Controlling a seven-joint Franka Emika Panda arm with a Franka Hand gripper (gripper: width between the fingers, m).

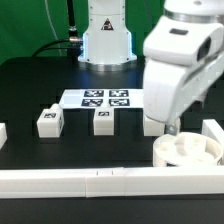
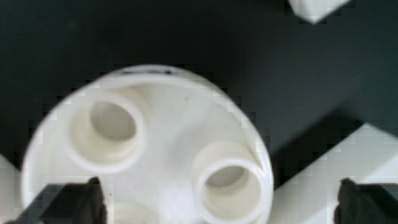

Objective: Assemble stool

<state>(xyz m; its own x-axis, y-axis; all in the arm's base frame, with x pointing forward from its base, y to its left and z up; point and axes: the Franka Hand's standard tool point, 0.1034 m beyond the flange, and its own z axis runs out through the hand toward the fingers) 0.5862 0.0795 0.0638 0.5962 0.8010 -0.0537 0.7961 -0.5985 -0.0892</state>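
Nearest cam, ext. view: long white rail bar [image 1: 100, 178] across the front, matte plastic, squared section. Just behind it, toward ext. view's right, sits the stool seat [image 1: 186, 150]: thick round white disc, slight gloss, holes facing up, flat on black table [image 1: 30, 90].

The gripper [image 1: 168, 128] hangs over seat's far edge, pointing down. Wrist view: gripper [image 2: 214, 205] has fingers [image 2: 63, 200] spread wide, nothing pinched. Seat [image 2: 151, 140] lies below, off-centre toward one finger; other finger clear of rim. Two sockets [image 2: 111, 125] plain to see, round, deep, smooth-walled.

Key relation, my read: seat is straight under claw. It's round, so no long axis to align; only one arm. Next reach prob. goes sideways to the legs.

First leg [image 1: 47, 121] & second leg [image 1: 103, 120] lie well apart from seat, toward ext. view's left; blocky, black/white tags. Third block [image 1: 150, 125] part hidden behind gripper. The marker board [image 1: 97, 98] lies beyond the legs.
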